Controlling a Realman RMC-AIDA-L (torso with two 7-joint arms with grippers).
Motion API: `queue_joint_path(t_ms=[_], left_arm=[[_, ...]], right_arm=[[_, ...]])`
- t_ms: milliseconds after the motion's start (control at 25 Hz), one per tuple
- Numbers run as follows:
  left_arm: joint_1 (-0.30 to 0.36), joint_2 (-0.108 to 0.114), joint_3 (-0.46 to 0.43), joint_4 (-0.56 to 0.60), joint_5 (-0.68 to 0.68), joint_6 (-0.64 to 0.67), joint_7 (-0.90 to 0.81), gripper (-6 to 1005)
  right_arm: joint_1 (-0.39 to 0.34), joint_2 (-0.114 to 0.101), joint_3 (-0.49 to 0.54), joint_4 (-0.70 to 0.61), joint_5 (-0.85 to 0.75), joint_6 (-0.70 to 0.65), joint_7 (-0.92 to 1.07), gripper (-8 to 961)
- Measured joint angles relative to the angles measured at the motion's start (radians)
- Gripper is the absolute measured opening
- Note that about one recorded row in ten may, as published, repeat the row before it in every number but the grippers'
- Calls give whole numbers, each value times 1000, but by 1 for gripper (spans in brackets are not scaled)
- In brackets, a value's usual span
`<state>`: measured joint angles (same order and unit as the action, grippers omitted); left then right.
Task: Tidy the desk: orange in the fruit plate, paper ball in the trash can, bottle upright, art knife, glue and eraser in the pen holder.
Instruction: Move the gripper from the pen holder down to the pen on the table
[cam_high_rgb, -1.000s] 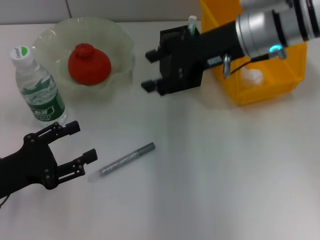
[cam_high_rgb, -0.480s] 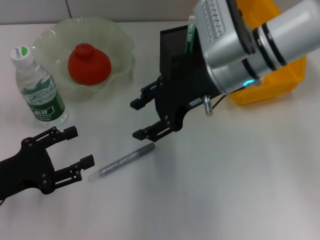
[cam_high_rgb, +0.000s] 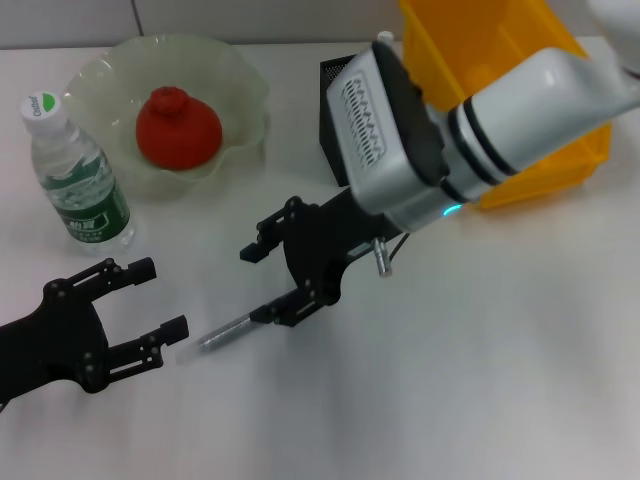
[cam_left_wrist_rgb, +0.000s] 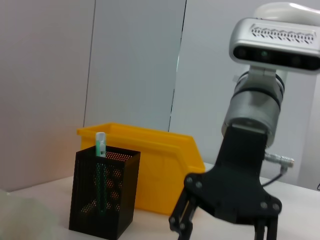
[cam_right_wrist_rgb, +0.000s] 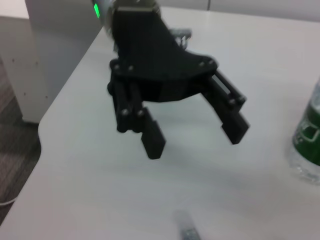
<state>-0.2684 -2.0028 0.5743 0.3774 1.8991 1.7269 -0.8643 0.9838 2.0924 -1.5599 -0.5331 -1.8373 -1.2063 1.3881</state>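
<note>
The grey art knife (cam_high_rgb: 222, 331) lies on the white desk, its far end under my right gripper (cam_high_rgb: 258, 283), which hangs open just over it. My left gripper (cam_high_rgb: 160, 298) rests open at the near left, a short way from the knife's tip; the right wrist view shows this left gripper (cam_right_wrist_rgb: 195, 139) with nothing between its fingers. The orange (cam_high_rgb: 178, 126) sits in the fruit plate (cam_high_rgb: 238, 70). The bottle (cam_high_rgb: 76, 175) stands upright. The green glue (cam_left_wrist_rgb: 100, 148) stands in the pen holder (cam_left_wrist_rgb: 103, 197). The trash can (cam_high_rgb: 500, 45) is behind my right arm. Paper ball and eraser are hidden.
My bulky right arm (cam_high_rgb: 440, 140) crosses the middle of the desk and covers most of the pen holder (cam_high_rgb: 336, 78) in the head view. The desk's near-left edge (cam_right_wrist_rgb: 50, 125) shows in the right wrist view.
My right gripper has swung from beside the pen holder down and toward the near left, ending open over the art knife. The left gripper has barely shifted.
</note>
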Motion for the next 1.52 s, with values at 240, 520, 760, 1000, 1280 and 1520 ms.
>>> queue_joint_path(t_ms=[240,520,760,1000,1280,1520], left_arm=[[0,1,0,0,0,-1,-2,799],[1,1,-1,0,0,-1,-2,799],[1,0,-1,0,0,-1,-2,799],[0,-1,-1,0,0,-1,0,799],[0,-1,-1,0,0,-1,2,799],[1,-1,-1,0,0,3,4,799]], right_arm=[[-1,0,-138,0,72,61,0,690],[-5,0,-249,1,135,126,5,689],[-10,0,-269,3,142,153,11,677],[-17,0,-278,4,144,171,11,567],[-19,0,-316,6,151,185,11,392],[-22,0,-322,6,152,203,12,372]])
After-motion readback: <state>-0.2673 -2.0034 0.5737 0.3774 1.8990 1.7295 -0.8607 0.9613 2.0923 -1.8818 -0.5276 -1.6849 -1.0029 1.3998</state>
